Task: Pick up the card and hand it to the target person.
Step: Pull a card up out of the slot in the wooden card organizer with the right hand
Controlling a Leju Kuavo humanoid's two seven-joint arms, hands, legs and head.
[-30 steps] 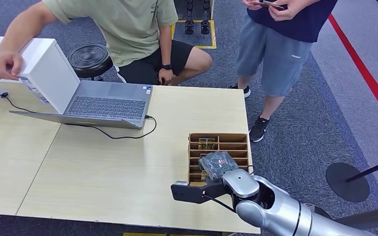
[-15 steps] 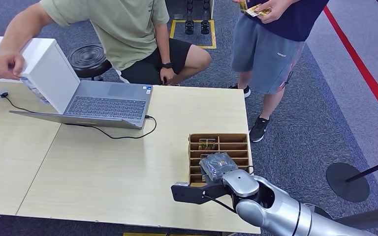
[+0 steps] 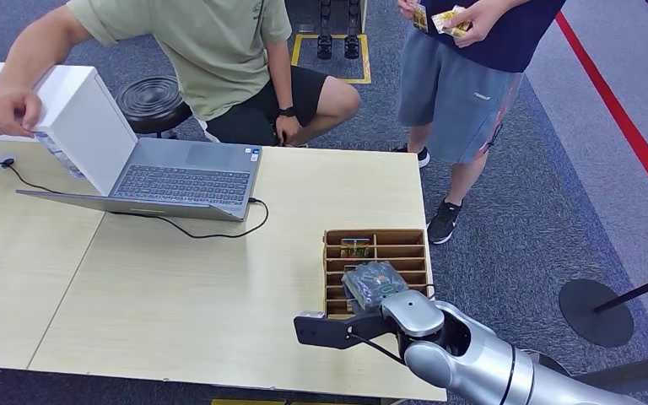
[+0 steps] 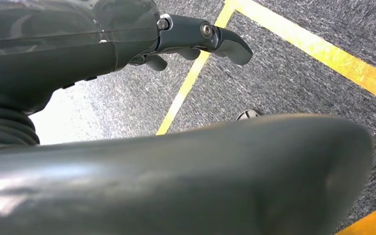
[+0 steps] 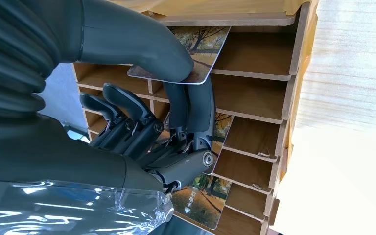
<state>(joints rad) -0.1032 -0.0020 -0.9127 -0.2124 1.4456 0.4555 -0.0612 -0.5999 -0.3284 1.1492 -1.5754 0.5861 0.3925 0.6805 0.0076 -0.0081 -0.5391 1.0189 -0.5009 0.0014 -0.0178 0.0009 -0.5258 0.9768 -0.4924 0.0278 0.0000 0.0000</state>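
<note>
- The right hand (image 3: 373,284) is over the near half of the wooden tray (image 3: 418,253) at the table's (image 3: 177,287) right edge, with the silver right arm (image 3: 472,359) coming in from below.
- In the right wrist view the right hand (image 5: 166,122) pinches a card (image 5: 203,46) between the thick thumb (image 5: 142,46) and two straightened dark fingers (image 5: 196,115); the thumb lies on the card's printed face, the fingers under it.
- The other fingers of that hand are curled in toward the palm.
- The held card bears a picture of autumn trees and sits above the tray's slots, tilted; whether its edge touches a divider cannot be told.
- A second card (image 5: 200,196) with the same sort of picture lies in a slot beneath the hand, partly hidden by it.
- Another card (image 3: 355,247) lies in a far-left slot of the tray in the head view.
- The left hand (image 4: 176,36) hangs over grey carpet with yellow tape lines; its fingers are lightly bent and apart, with nothing in them.
- A standing person (image 3: 464,76) in grey shorts is beyond the table's far right corner, holding cards (image 3: 449,18) in both hands.
- A seated person (image 3: 211,51) in a green shirt rests a hand on a white box (image 3: 76,110) behind an open laptop (image 3: 177,181).
- A black stool (image 3: 152,101) stands beside the seated person.
</note>
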